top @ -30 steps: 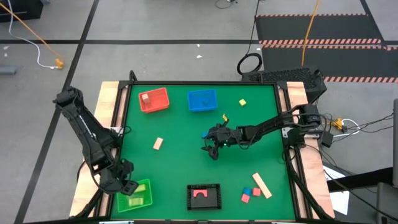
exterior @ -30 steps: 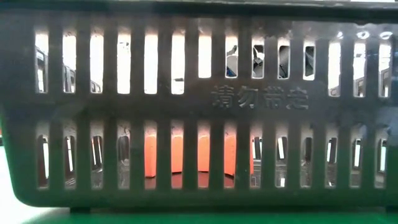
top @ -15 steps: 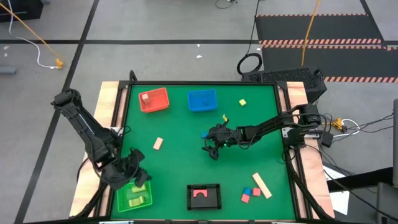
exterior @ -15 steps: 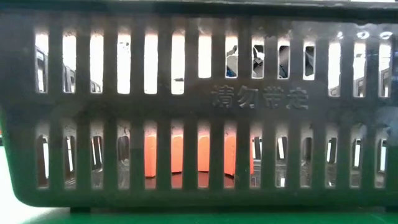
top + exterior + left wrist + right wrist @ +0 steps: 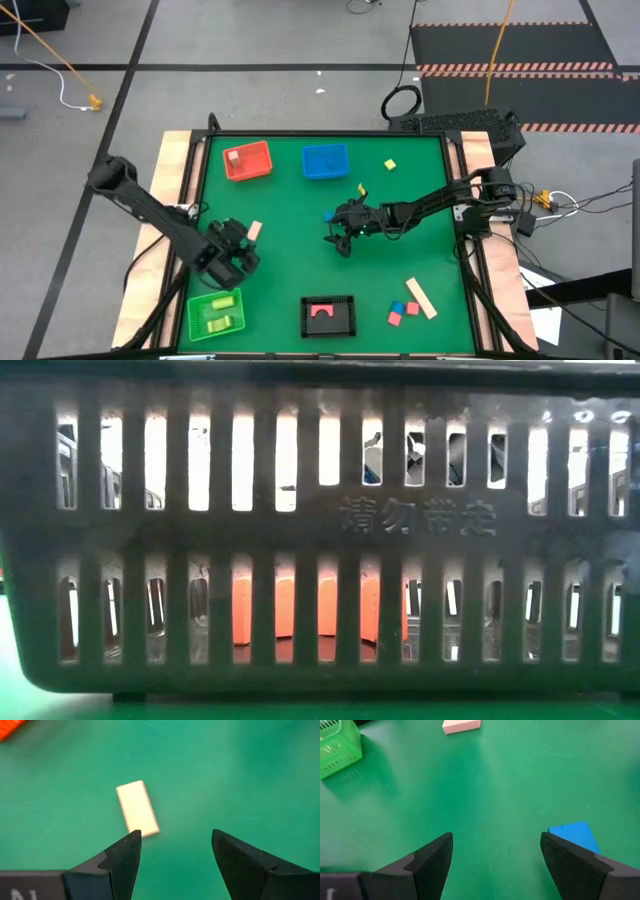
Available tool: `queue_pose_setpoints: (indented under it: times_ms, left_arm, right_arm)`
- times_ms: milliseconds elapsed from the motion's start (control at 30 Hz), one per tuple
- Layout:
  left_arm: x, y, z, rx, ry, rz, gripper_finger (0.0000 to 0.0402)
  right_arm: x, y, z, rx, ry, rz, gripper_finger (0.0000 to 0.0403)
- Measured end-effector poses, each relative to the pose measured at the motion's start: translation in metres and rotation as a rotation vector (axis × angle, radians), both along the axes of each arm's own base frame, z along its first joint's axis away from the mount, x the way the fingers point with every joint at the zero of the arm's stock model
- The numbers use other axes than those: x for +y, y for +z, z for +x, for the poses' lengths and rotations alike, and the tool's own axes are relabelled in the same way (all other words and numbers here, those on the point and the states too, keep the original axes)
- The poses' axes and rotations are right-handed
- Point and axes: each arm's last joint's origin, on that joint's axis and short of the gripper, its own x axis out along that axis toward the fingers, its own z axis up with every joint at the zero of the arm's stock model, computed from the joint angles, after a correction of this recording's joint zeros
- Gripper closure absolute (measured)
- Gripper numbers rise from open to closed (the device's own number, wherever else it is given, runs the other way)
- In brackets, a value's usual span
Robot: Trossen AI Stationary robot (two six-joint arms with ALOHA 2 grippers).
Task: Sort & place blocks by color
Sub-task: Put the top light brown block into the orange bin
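Observation:
My left gripper (image 5: 240,246) (image 5: 175,837) is open and hovers just near of a tan bar block (image 5: 254,231) (image 5: 137,814) that lies flat on the green table. At mid-table my right gripper (image 5: 336,236) (image 5: 497,837) is open, with a small blue block (image 5: 328,216) (image 5: 572,836) lying just to its far side, apart from the fingers. Other blocks lie loose: a yellow one (image 5: 389,165), and red ones (image 5: 396,319), a blue one (image 5: 398,306) and a tan bar (image 5: 421,298) at the near right.
Four baskets stand on the table: red (image 5: 247,160) and blue (image 5: 325,160) at the far side, green (image 5: 215,313) with yellow-green blocks at the near left, black (image 5: 328,315) (image 5: 320,520) holding a red piece (image 5: 320,608). The black basket's wall fills the low view.
My left arm has swung from above the green basket toward the far side and the table's right, ending next to the tan bar block.

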Motion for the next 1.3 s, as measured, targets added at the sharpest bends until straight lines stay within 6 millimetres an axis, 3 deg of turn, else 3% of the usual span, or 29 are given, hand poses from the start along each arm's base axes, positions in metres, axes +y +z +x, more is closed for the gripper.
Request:
queue_pose_setpoints:
  times_ms: [267, 633, 1100, 1200, 1300]
  left_arm:
    - [0.011, -0.036, 0.020, 0.155, 0.090, 0.106, 0.0158]
    - [0.025, -0.051, 0.037, 0.189, 0.154, 0.063, 0.0158]
    - [0.040, -0.072, 0.029, 0.152, 0.230, 0.005, 0.0160]
    - [0.039, -0.069, 0.030, 0.136, 0.228, -0.005, 0.0188]
    - [0.038, -0.067, 0.030, 0.124, 0.219, -0.013, 0.0248]
  right_arm:
    - [0.000, 0.003, 0.002, -0.035, 0.001, 0.000, 0.0110]
    - [0.000, 0.003, 0.002, -0.035, 0.006, -0.007, 0.0110]
    - [0.000, 0.003, 0.002, -0.032, 0.017, -0.017, 0.0110]
    - [0.000, 0.003, 0.002, -0.031, 0.022, -0.023, 0.0110]
    - [0.000, 0.003, 0.002, -0.031, 0.022, -0.024, 0.0110]
